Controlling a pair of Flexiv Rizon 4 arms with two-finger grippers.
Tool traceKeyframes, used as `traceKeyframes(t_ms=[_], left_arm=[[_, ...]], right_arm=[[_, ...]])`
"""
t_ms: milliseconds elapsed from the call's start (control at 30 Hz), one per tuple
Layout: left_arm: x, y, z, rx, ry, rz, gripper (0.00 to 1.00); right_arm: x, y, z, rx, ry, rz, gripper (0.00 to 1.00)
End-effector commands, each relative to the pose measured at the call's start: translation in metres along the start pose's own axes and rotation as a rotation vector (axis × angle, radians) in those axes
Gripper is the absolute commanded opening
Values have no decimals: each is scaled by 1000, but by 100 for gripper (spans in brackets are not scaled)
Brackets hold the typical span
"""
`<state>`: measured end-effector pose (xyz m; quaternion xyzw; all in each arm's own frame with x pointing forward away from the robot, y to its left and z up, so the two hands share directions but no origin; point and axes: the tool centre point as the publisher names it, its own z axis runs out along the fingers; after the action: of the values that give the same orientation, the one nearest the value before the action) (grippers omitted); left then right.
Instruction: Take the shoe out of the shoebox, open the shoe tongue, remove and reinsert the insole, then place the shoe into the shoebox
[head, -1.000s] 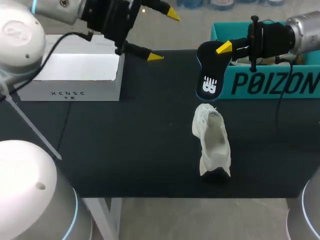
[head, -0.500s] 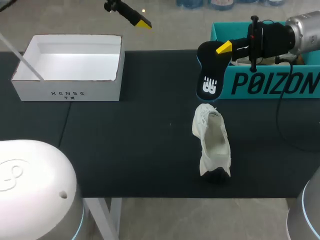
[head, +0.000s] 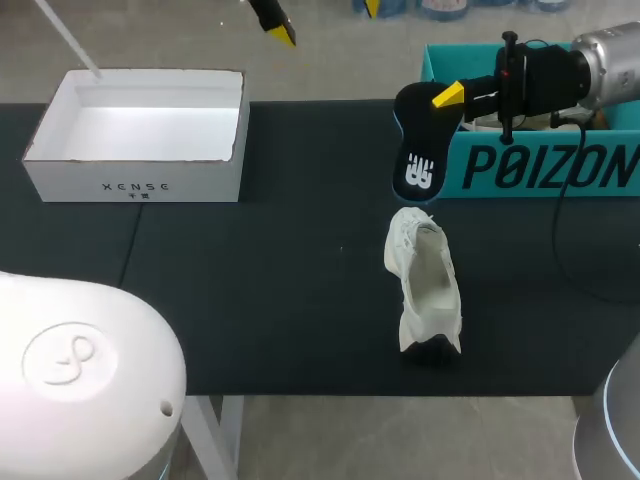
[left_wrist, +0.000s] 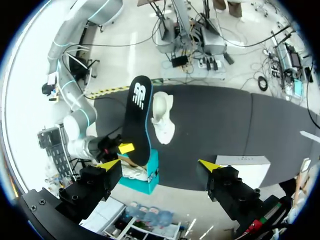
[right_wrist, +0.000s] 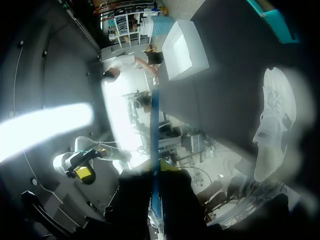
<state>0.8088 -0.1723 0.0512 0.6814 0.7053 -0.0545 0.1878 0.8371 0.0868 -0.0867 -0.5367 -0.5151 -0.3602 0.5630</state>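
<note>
Hanging from the right gripper (head: 441, 99), the black insole (head: 417, 150) is pinched at its upper end between the fingers. One yellow tip lies on its near face and the other is hidden behind it. In the right wrist view it shows edge-on as a thin blue line between the two fingers. The insole dangles above the bench (head: 250, 290), just in front of the teal shoebox (head: 540, 165), which stands at the far right edge. Its lower end, with a white logo, hangs close above the white shoe (head: 425, 290).

The shoe lies on the bench right of the middle, running from under the insole toward the near edge, its opening facing up. It is apart from both grippers.

The left gripper (left_wrist: 159, 164) is raised high beyond the far edge, its fingers spread wide and holding nothing. An open white box (head: 140, 185) sits at the far left corner, well apart from the shoe.
</note>
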Motion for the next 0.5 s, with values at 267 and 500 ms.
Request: traceKeyframes(t_ms=[267, 500], left_arm=[[-18, 16, 13, -25, 287, 55, 100], [-28, 31, 28, 6, 160, 48, 100]], right_arm=[[0, 1, 1, 1, -1, 0, 0], [0, 1, 1, 1, -1, 0, 0]])
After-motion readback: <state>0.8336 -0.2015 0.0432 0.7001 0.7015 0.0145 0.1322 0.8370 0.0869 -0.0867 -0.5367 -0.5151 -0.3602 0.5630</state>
